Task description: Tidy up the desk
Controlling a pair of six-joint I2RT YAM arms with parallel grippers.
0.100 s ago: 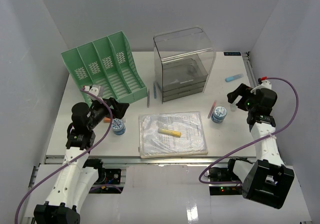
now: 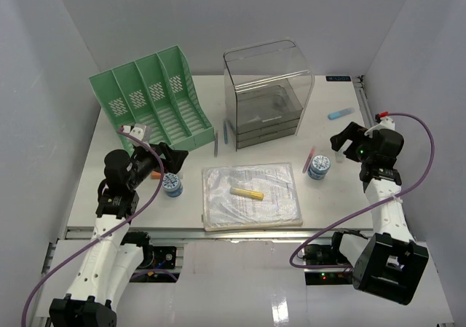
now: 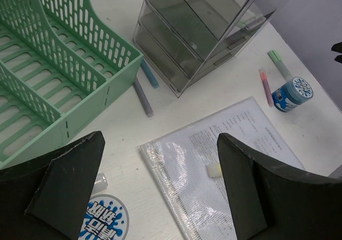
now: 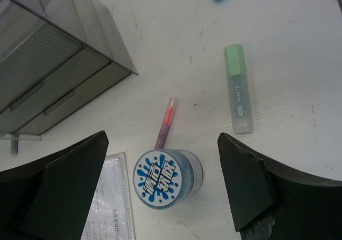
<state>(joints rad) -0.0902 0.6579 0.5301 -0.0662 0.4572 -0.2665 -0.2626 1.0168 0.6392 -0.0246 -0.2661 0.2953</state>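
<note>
Above the flat white tabletop (image 2: 331, 196), both jaws hang wide open, empty, the right one apparently aimed at a round blue-lidded plastic tub (image 4: 168, 178).

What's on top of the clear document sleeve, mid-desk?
One yellow marker lies on the document sleeve, near its middle. Printed paper shows through the plastic. Anything beneath the sleeve is covered.

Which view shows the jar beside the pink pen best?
Right wrist: the jar fills the lower centre, lid print sharp. Top external shows it small beside the pink pen; left wrist shows it far off, near the frame's right edge.
</note>
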